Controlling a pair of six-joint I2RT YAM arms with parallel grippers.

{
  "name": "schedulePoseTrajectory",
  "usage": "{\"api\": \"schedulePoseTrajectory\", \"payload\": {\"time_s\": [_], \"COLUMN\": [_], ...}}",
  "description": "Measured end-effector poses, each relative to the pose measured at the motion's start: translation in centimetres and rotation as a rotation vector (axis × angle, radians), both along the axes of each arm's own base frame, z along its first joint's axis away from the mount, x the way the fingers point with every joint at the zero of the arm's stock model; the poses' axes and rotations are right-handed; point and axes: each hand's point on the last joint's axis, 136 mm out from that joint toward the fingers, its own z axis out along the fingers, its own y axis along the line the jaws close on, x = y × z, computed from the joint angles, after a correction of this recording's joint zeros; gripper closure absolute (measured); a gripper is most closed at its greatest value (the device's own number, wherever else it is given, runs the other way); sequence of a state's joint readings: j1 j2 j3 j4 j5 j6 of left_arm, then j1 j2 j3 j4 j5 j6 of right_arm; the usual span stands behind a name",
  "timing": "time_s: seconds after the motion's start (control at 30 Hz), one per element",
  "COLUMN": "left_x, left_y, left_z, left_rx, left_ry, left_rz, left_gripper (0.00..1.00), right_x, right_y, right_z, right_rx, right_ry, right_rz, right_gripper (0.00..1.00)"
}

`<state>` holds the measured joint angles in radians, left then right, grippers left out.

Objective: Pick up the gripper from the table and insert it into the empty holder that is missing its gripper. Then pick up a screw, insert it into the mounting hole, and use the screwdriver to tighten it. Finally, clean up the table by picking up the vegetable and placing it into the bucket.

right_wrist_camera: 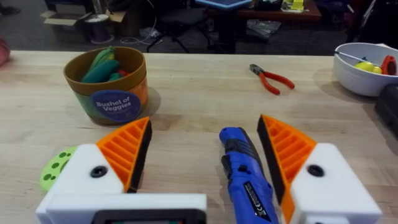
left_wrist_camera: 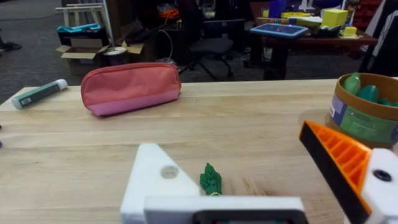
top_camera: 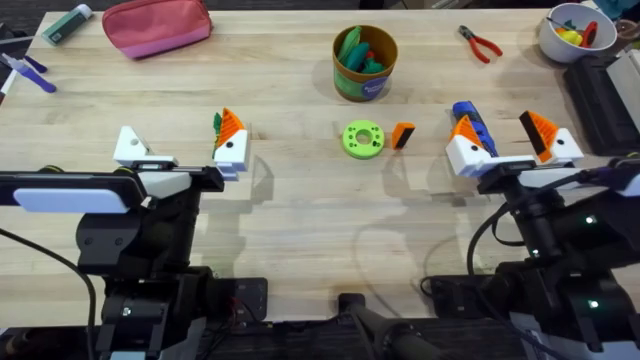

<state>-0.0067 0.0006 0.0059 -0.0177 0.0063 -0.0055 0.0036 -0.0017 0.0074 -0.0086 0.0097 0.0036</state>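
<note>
The small orange gripper lies on the table beside a lime-green disc. My left gripper is open. One of its fingers is the bare white holder, the other carries an orange pad. The dark green vegetable lies between them, close to the padded finger. My right gripper is open, with the blue screwdriver lying on the table between its padded fingers. The bucket stands at the back centre with toy vegetables inside. The screw is out of view.
Red-handled pliers and a white bowl of colourful items sit at the back right. A pink pouch and a marker lie at the back left, purple items near the left edge.
</note>
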Motion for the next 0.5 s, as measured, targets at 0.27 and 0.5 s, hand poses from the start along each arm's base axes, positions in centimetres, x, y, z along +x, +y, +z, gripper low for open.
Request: {"api": "schedulePoseTrajectory", "payload": {"time_s": [0.27, 0.5], "left_x": [0.0, -0.2], "left_y": [0.0, 0.1], "left_z": [0.1, 3.6], "left_rx": [0.0, 0.001], "left_ry": [-0.006, -0.137], "left_rz": [0.0, 0.003], "left_gripper": [0.013, 0.015], "right_x": [0.0, 0.0], "right_y": [0.0, 0.0], "right_z": [0.0, 1.7], "right_rx": [0.0, 0.0], "right_ry": [-0.001, -0.056], "right_rz": [0.0, 0.0], "right_gripper": [0.008, 0.008]}}
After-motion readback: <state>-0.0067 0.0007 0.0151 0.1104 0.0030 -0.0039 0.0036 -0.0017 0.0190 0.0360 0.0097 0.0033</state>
